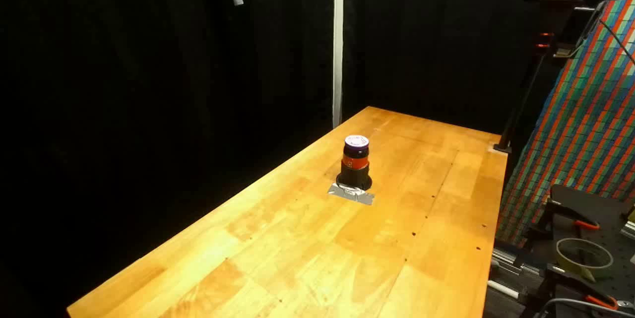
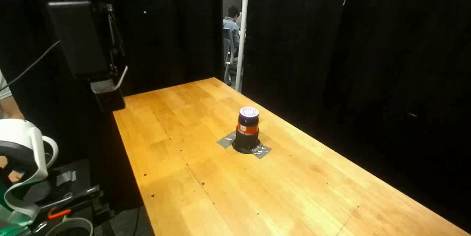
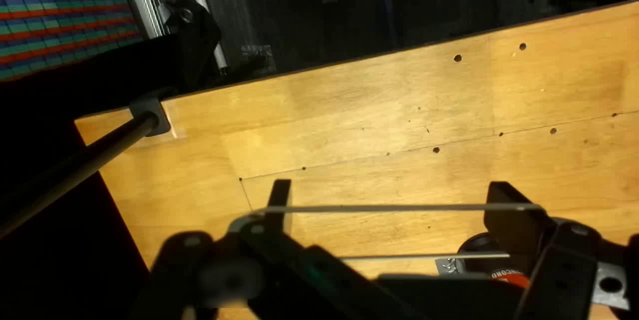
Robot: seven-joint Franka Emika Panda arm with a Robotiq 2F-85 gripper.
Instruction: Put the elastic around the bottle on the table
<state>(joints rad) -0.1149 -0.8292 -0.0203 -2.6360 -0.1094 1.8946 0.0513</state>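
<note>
The bottle is small and dark with a red-orange band and a pale, purple-rimmed top. It stands upright in a black round base in both exterior views (image 1: 356,161) (image 2: 248,127). The table is light-brown wood (image 1: 278,248). My gripper (image 3: 389,192) is open in the wrist view. The elastic (image 3: 389,208) is a pale band stretched across both spread fingers. The bottle (image 3: 511,276) shows low at right there, partly hidden behind the right finger. In an exterior view the gripper (image 2: 109,98) hangs at the left, above the table's side, apart from the bottle, with the pale elastic (image 2: 104,87).
Grey tape (image 1: 349,194) fixes the base to the table. A black post (image 3: 115,145) is clamped at a table corner. A side surface with a tape roll (image 1: 584,253) and clamps adjoins the table. A white curved object (image 2: 22,155) stands at the left. Black curtains surround the table.
</note>
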